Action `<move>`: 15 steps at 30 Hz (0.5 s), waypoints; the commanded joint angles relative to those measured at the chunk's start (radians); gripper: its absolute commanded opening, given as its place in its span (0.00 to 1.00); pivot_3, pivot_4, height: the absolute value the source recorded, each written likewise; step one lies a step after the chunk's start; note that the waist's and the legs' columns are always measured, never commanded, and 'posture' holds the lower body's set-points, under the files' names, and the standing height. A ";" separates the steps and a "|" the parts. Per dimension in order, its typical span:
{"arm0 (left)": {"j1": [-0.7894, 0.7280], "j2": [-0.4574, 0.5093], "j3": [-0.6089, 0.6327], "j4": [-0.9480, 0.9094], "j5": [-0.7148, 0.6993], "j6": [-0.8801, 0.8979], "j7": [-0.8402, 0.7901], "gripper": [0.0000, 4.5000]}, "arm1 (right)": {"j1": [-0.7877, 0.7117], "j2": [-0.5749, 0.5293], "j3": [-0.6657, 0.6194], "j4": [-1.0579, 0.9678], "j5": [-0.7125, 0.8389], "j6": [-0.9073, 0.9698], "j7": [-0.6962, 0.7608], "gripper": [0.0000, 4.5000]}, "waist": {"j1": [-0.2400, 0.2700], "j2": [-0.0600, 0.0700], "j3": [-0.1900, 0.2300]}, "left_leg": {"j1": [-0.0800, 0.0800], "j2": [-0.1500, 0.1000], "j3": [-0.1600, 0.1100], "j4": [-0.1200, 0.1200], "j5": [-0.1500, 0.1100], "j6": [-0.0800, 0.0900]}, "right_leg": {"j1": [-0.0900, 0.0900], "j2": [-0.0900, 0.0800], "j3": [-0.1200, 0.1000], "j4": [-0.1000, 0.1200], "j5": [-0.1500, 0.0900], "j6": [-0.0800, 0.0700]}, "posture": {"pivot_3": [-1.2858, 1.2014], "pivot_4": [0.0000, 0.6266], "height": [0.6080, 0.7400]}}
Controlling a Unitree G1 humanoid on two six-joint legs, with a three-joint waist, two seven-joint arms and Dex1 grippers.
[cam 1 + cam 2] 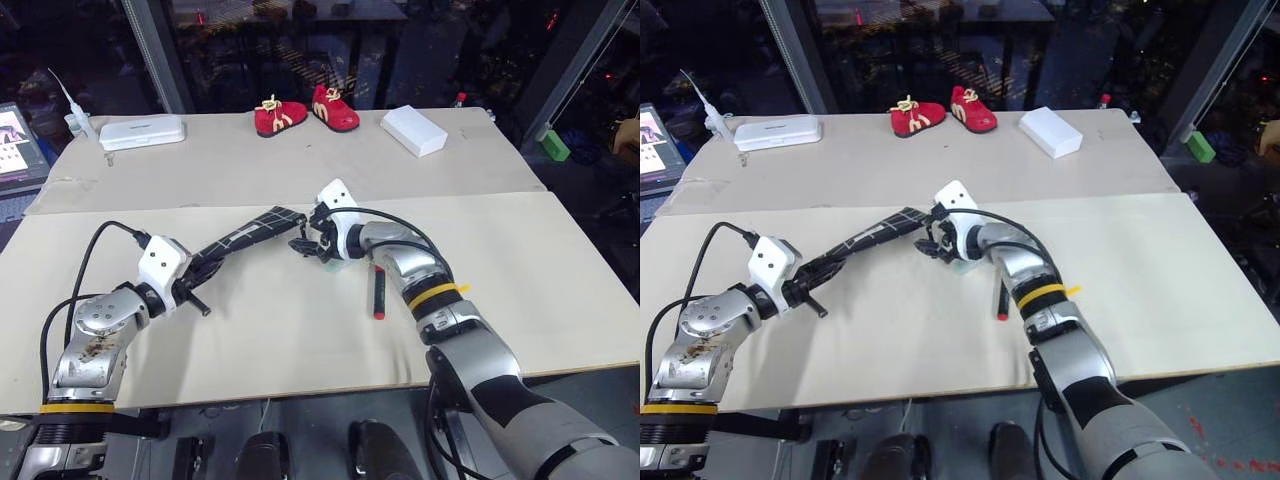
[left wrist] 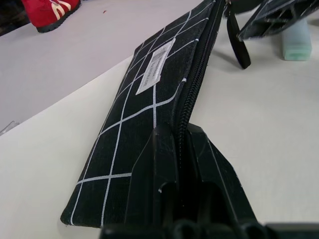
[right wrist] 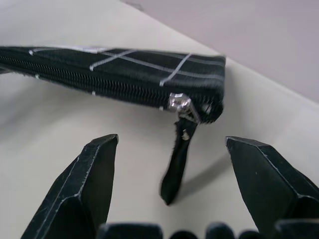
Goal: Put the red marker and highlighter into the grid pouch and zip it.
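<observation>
The grid pouch (image 1: 245,232) is hanging lifted at an angle above the pale surface (image 1: 560,290), one narrow end pinched by the left end effector (image 2: 182,144), whose fingers are pressed together on the fabric right at the zipper seam. It is a flat, soft fabric case, and it is probably sagging a little along its length, so it looks light and limp rather than stiff. The zipper is lying closed along the edge, with its metal slider at the far end and the black pull cord (image 3: 177,167) dangling freely below it. That cord looks like the sensible place to take hold: thin, floppy, likely to swing away if nudged, so it wants a squeeze close up under the slider.

The right end effector (image 3: 169,184) is sitting with its fingers spread wide, the cord hanging between them and touching neither.

The highlighter (image 2: 298,41) is lying on the surface just beneath the right end effector, short and smooth, likely to roll or slip if gripped off-centre. The red marker (image 1: 380,292) is lying beside the right forearm, slim and hard, best taken across its middle. Neither pen is in the pouch yet.

Farther back are resting a pair of small red shoes (image 1: 300,113), a white box (image 1: 413,130) and a white case (image 1: 143,131).
</observation>
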 commanded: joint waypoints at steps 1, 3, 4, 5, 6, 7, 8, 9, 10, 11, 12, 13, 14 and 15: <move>0.007 -0.012 0.014 -0.064 0.000 0.003 0.020 0.00 | -0.059 0.014 -0.034 0.045 0.001 -0.061 -0.016 0.79 | 0.000 0.000 0.000 | 0.000 0.000 0.000 0.000 0.000 0.000 | 0.000 0.000 0.000 0.000 0.000 0.000 | 0.52 0.24 1.00; 0.019 -0.024 0.014 -0.083 0.001 0.009 0.030 0.00 | -0.073 0.015 -0.042 0.078 -0.002 -0.083 -0.023 0.70 | 0.000 0.000 0.000 | 0.000 0.000 0.000 0.000 0.000 0.000 | 0.000 0.000 0.000 0.000 0.000 0.000 | 0.52 0.24 1.00; 0.024 -0.028 0.016 -0.092 0.001 0.012 0.034 0.00 | -0.078 0.015 -0.047 0.090 -0.003 -0.094 -0.023 0.65 | 0.000 0.000 0.000 | 0.000 0.000 -0.001 0.000 0.000 0.000 | 0.000 0.000 0.000 0.000 0.000 0.000 | 0.52 0.24 1.00; 0.027 -0.032 0.019 -0.098 0.001 0.015 0.039 0.00 | -0.082 0.016 -0.051 0.098 -0.003 -0.102 -0.021 0.56 | 0.000 0.000 0.000 | 0.000 0.000 -0.001 0.000 0.000 0.000 | 0.000 0.000 0.000 0.000 0.000 0.000 | 0.52 0.24 1.00; 0.028 -0.035 0.021 -0.102 0.001 0.019 0.043 0.00 | -0.085 0.017 -0.054 0.104 0.000 -0.108 -0.014 0.50 | 0.000 0.000 0.000 | 0.000 0.000 -0.002 0.000 0.000 0.000 | 0.000 0.000 0.000 0.000 0.000 0.000 | 0.52 0.24 1.00; 0.030 -0.037 0.022 -0.106 0.002 0.021 0.045 0.00 | -0.086 0.017 -0.054 0.104 0.000 -0.112 -0.002 0.41 | 0.000 0.000 0.000 | 0.000 0.000 -0.002 0.000 0.000 0.000 | 0.000 0.000 0.000 0.000 0.000 0.000 | 0.52 0.24 1.00; 0.033 -0.038 0.023 -0.110 0.003 0.024 0.047 0.00 | -0.086 0.017 -0.052 0.104 -0.003 -0.118 0.007 0.33 | 0.000 0.000 0.000 | 0.000 0.000 -0.002 0.000 0.000 0.000 | 0.000 0.000 0.000 0.000 0.000 0.000 | 0.52 0.24 1.00; 0.035 -0.040 0.024 -0.113 0.003 0.025 0.050 0.00 | -0.086 0.018 -0.049 0.105 -0.005 -0.121 0.017 0.25 | 0.000 0.000 0.000 | 0.000 0.000 -0.003 0.000 0.000 0.000 | 0.000 0.000 0.000 0.000 0.000 0.000 | 0.52 0.24 1.00; 0.038 -0.040 0.025 -0.115 0.004 0.026 0.052 0.00 | -0.086 0.019 -0.049 0.104 -0.004 -0.121 0.026 0.19 | 0.000 0.000 0.000 | 0.000 0.000 -0.003 0.000 0.000 0.000 | 0.000 0.000 0.000 0.000 0.000 0.000 | 0.52 0.24 1.00; 0.042 -0.041 0.025 -0.117 0.004 0.025 0.054 0.00 | -0.085 0.020 -0.047 0.103 -0.005 -0.121 0.034 0.12 | 0.000 0.000 0.000 | 0.000 0.000 -0.003 0.000 0.000 0.000 | 0.000 0.000 0.000 0.000 0.000 0.000 | 0.52 0.24 1.00; 0.044 -0.042 0.024 -0.119 0.005 0.025 0.055 0.00 | -0.085 0.020 -0.044 0.102 -0.007 -0.122 0.041 0.03 | 0.000 0.000 0.000 | 0.000 0.000 -0.003 0.000 0.000 0.000 | 0.000 0.000 0.000 0.000 0.000 0.000 | 0.52 0.24 1.00; 0.045 -0.043 0.023 -0.120 0.005 0.025 0.057 0.00 | -0.085 0.019 -0.043 0.101 -0.009 -0.123 0.045 0.01 | 0.000 0.000 0.000 | 0.000 0.000 -0.003 0.000 0.000 0.000 | 0.000 0.000 0.000 0.000 0.000 0.000 | 0.52 0.24 1.00; 0.047 -0.044 0.022 -0.121 0.005 0.025 0.058 0.00 | -0.083 0.021 -0.036 0.097 -0.012 -0.120 0.059 0.01 | 0.000 0.000 0.000 | 0.000 0.000 -0.003 0.000 0.000 0.000 | 0.000 0.000 0.000 0.000 0.000 0.000 | 0.52 0.24 1.00; 0.048 -0.045 0.021 -0.122 0.006 0.026 0.060 0.00 | -0.081 0.022 -0.029 0.093 -0.016 -0.119 0.071 0.01 | 0.000 0.000 0.000 | 0.000 0.000 -0.003 0.000 0.000 0.000 | 0.000 0.000 0.000 0.000 0.000 0.000 | 0.52 0.24 1.00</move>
